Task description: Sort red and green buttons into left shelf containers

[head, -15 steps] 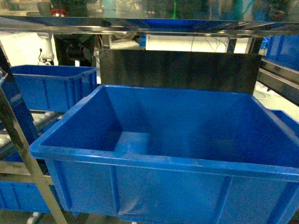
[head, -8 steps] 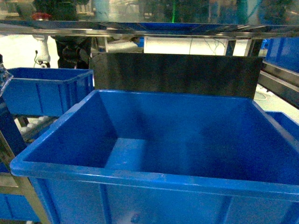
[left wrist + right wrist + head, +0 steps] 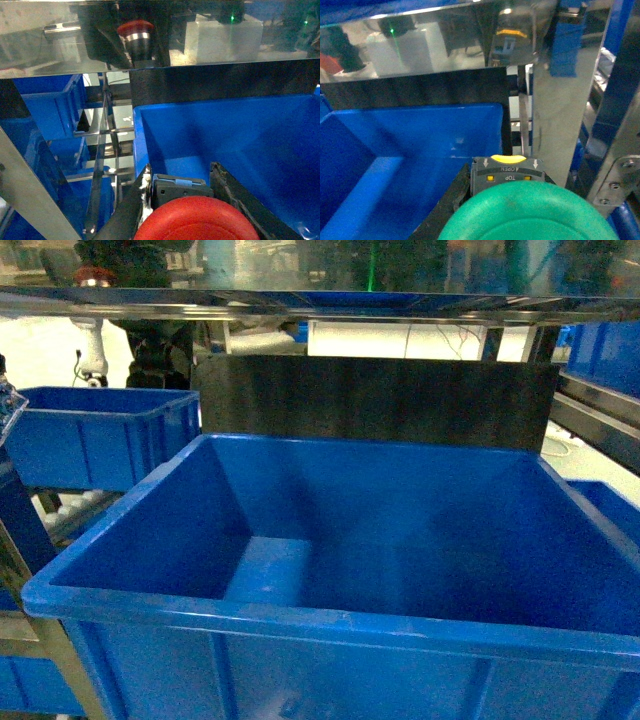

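Note:
A large deep blue bin [image 3: 300, 615] fills the middle of the head view, and I see nothing inside it. A second blue bin [image 3: 100, 435] stands at the left. Neither gripper shows in the head view. In the left wrist view my left gripper [image 3: 180, 172] is shut on the red button [image 3: 197, 220], held just over the bin's [image 3: 240, 125] near left corner. In the right wrist view my right gripper [image 3: 507, 170] is shut on the green button [image 3: 527, 212], whose grey body carries a yellow tab. It hovers by the bin's [image 3: 420, 130] right edge.
A mirror-like steel shelf [image 3: 300, 305] runs low overhead and reflects the red button [image 3: 136, 31]. A black panel [image 3: 380, 395] stands behind the bin. Slanted metal frame bars [image 3: 30, 185] rise at the left, a blue upright [image 3: 615, 100] at the right.
A second ago the head view drew in on the big bin, which slid left and grew in the frame. Over the last half second it has barely moved.

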